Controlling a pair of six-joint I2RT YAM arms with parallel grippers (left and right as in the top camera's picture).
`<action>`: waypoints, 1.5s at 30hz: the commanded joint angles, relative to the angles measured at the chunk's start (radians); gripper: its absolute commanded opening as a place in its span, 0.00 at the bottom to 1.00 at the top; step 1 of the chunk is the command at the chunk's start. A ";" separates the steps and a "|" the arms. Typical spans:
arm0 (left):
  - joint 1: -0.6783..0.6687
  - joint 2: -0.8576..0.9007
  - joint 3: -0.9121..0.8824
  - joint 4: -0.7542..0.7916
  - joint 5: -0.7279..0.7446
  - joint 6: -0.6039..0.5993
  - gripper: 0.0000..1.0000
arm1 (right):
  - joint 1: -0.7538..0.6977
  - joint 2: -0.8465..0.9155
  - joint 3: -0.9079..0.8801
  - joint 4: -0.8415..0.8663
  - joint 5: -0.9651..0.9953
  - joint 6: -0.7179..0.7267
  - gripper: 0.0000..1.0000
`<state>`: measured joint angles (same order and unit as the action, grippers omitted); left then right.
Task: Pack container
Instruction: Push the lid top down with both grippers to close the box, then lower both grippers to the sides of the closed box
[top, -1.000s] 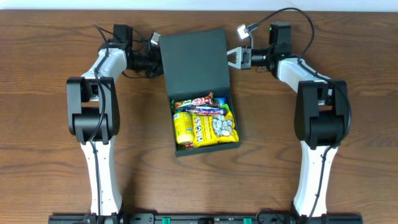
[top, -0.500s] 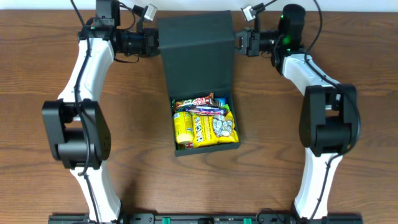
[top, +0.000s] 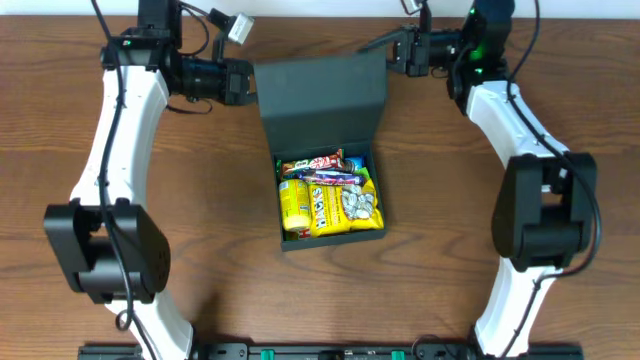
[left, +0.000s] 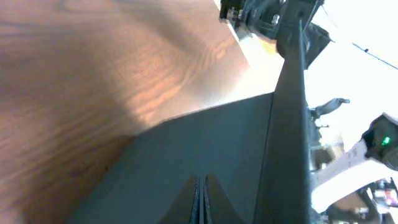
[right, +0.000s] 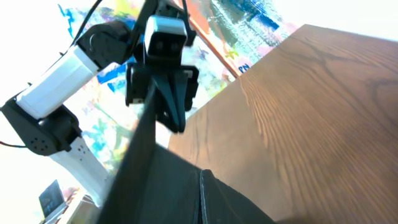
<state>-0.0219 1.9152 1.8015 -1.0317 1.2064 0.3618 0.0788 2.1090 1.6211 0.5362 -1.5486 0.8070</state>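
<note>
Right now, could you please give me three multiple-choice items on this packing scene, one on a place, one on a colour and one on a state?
1. Where do the snack packets lie relative to the container?
A. scattered beside it
B. inside it
C. piled behind it

2. What colour is the tall packet by the container's left wall?
A. yellow
B. blue
C. pink

3. How do the left gripper and right gripper stand?
A. both open, clear of everything
B. one holding a packet
C. both shut against the flap lid

Answers: 1 B, they fill the open box; 2 A, its wrapper shows yellow overhead; 3 C, each pushes one side of the raised lid from behind.
</note>
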 joint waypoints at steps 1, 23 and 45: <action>-0.022 -0.050 0.020 -0.081 -0.035 0.177 0.06 | 0.007 -0.062 0.008 0.003 -0.012 0.059 0.02; -0.086 -0.071 0.020 -0.007 -0.555 -0.270 0.06 | -0.076 -0.095 0.001 -0.565 0.652 -0.195 0.02; -0.088 -0.071 -0.559 0.290 -0.603 -0.603 0.06 | 0.009 -0.095 -0.017 -1.449 1.074 -0.689 0.01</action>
<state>-0.1093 1.8515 1.2583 -0.7471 0.6209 -0.1856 0.0715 2.0373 1.6203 -0.9058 -0.5114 0.1619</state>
